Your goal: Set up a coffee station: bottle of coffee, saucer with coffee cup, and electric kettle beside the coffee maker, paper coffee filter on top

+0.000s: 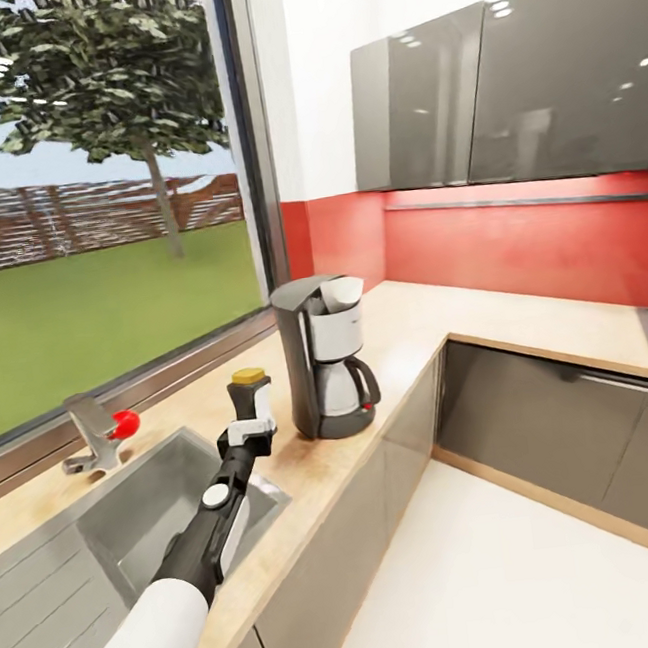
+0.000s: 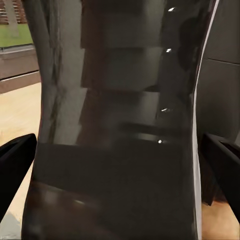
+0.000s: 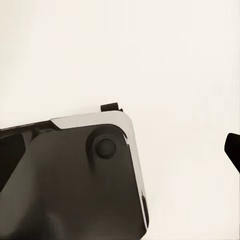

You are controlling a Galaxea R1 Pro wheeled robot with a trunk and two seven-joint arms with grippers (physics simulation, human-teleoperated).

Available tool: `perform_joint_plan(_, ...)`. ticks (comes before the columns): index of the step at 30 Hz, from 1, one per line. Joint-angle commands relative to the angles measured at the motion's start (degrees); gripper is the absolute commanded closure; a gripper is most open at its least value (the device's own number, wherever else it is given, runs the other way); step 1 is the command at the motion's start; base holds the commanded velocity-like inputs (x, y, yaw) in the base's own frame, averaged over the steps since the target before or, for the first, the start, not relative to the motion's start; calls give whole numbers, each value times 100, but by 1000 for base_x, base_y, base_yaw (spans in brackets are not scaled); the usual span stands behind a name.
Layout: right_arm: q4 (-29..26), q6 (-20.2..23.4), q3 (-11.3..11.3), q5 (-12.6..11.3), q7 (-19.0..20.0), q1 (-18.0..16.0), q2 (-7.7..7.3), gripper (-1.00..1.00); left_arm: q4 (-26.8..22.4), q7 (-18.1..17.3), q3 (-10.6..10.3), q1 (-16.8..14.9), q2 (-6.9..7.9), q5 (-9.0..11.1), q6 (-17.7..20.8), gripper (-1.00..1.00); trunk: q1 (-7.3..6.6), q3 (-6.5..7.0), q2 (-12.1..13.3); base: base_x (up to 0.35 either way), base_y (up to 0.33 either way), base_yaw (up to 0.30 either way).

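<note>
A steel sink (image 1: 135, 517) with a faucet (image 1: 93, 431) lay below the window (image 1: 100, 209). Grey wall cabinets (image 1: 509, 92) hung above the red backsplash (image 1: 516, 242).

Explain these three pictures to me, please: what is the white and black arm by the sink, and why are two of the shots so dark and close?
They are simulator renders from cameras on a wheeled two-armed robot. The large picture comes from its head, looking down at a kitchen countertop. The arm is its left one, and its left gripper is shut on the bottle of coffee, recognisable by the yellow cap, just left of the coffee maker and beside the steel sink. A white paper coffee filter already sits in the machine's top. The dark close-up is from the left wrist camera: the bottle sits between the black fingers. The last is from the right wrist, showing a dark robot part over pale floor.
</note>
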Motion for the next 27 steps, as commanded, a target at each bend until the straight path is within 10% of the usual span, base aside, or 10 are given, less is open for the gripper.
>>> perform_joint_plan(1,5,-21,-48,56,26,-6,0,-100,6,26,-8,-5,-1,-24,-18,100,4,-13,-14,1,-270,274)
perform_joint_plan(27,5,-21,-52,56,28,-5,-8,-100,25,20,-36,280,-8,-23,-35,100,4,-13,-14,83,-47,120)
